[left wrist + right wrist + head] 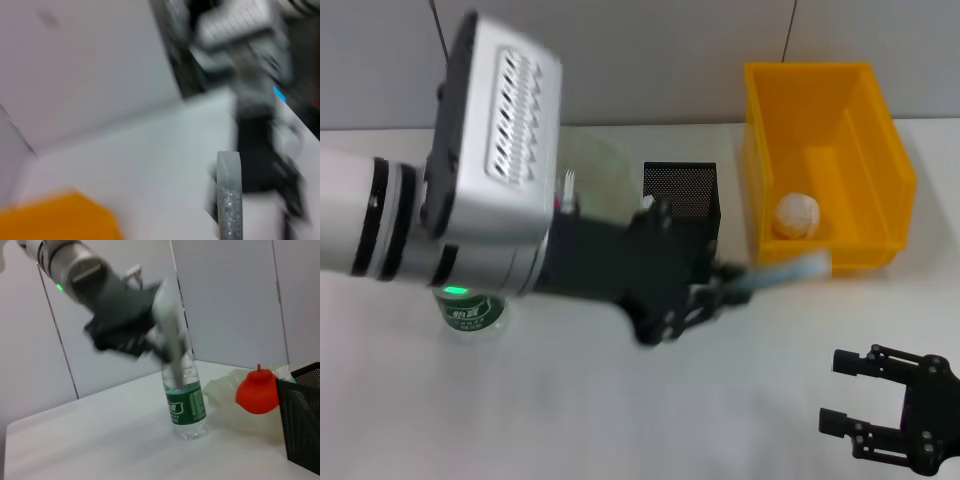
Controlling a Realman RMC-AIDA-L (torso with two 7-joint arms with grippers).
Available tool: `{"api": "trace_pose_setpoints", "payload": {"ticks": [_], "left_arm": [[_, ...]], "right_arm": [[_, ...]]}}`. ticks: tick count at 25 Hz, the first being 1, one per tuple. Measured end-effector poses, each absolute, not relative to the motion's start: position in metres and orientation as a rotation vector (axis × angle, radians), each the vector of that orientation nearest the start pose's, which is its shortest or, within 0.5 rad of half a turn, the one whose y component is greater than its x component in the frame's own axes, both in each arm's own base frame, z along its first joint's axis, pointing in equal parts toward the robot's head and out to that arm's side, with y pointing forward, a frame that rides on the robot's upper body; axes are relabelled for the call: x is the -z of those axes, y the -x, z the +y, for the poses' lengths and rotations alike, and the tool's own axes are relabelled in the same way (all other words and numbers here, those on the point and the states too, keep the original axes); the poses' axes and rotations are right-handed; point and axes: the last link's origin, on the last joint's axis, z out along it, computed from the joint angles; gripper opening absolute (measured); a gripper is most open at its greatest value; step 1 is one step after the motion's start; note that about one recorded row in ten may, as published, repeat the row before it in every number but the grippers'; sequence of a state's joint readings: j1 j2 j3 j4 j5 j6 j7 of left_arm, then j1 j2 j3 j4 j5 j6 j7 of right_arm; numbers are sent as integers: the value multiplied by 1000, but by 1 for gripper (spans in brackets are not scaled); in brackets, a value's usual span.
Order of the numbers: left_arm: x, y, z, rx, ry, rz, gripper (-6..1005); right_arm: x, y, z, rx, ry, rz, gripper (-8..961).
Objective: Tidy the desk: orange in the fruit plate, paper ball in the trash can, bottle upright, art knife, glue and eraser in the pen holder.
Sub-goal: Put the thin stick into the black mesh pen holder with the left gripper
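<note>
Left gripper (720, 290), closed on glue stick (788, 271), hovers just beside pen holder (682, 195). Right gripper (865, 410), fingers spread and empty, sits parked well apart from pen holder. Advice: tip stick vertical, centre over holder's mouth before release.

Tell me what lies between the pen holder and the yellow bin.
Head view: only bare table shows between the pen holder and the yellow bin; below it, the glue stick juts from the left gripper.

The smooth matt white surface (570, 420) carries a glossy yellow plastic bin (880, 160) holding a crumpled white paper ball (797, 216), a black metal-mesh pen holder (682, 190), a clear glossy plastic bottle with a green label (186, 400), and a smooth orange plastic fruit (257, 391).
</note>
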State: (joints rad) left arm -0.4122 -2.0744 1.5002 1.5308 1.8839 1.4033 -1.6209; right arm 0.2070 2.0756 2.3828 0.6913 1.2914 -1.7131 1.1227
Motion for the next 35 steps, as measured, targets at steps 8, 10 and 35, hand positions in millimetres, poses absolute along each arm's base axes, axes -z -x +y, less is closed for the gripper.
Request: {"api": "trace_pose_setpoints", "payload": {"ticks": [8,10,35], "left_arm": [[28,96,323,754,2735,385,147],[30,97,332,829,2652,330,147],[65,102,343,1054,2344,159,143]], "right_arm": [[-11,-325,228,-808,2603,554,740],[-11,-325,228,-813,2599,547,740],[-5,-327,228,-871,2541,545,741]]}}
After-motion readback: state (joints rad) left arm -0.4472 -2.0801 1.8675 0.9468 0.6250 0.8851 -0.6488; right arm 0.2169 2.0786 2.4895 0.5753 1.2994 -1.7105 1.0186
